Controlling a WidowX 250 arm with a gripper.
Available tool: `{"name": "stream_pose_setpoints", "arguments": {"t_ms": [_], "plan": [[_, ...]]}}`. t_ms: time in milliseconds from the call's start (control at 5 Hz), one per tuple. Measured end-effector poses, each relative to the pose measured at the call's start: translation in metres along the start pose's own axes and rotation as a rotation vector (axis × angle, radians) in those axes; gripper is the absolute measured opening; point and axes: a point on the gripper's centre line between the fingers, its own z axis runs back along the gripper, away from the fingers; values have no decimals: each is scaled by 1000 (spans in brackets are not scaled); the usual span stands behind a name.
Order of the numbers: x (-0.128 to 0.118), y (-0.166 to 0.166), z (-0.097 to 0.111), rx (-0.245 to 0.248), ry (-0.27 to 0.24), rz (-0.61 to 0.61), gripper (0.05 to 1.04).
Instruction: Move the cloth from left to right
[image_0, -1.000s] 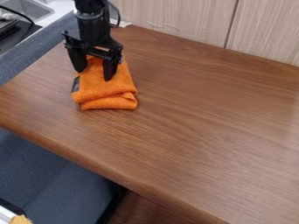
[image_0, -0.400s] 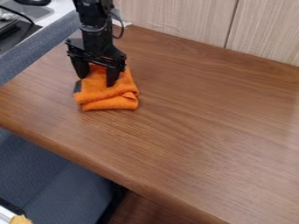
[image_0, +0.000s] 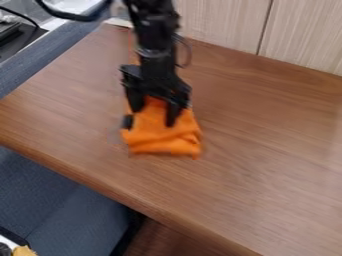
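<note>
The black gripper (image_0: 153, 116) hangs from the arm (image_0: 155, 30) over the wooden table (image_0: 260, 145), left of the middle of the view. Its fingers (image_0: 174, 112) stand apart and point down onto the orange cloth (image_0: 162, 145), with cloth showing in the gap between them. The cloth lies on the table under the gripper, bunched and folded, its folds spreading toward the table's near edge. A small dark patch (image_0: 127, 121) shows at the cloth's left side. Pale wood-grain panels (image_0: 224, 22) stand behind the table. Blue-grey fabric (image_0: 50, 60) runs along the table's left edge, and a blue-grey seat (image_0: 60, 202) is below the near edge. A small yellowish thing (image_0: 24, 251) sits at the lower left corner
</note>
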Motion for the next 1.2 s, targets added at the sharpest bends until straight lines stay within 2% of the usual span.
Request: {"name": "stream_pose_setpoints", "arguments": {"t_ms": [200, 400, 600, 800, 1000, 1200], "plan": [[-15, -24, 2, -16, 14, -71, 1000], [-20, -29, 6, -17, 8, -86, 1000], [-19, -27, 24, -18, -31, -88, 1000], [-12, -25, 48, -19, -92, -60, 1000], [-11, -20, 82, -11, -196, -36, 1000], [-16, -16, 108, -2, -263, -35, 1000]]}}
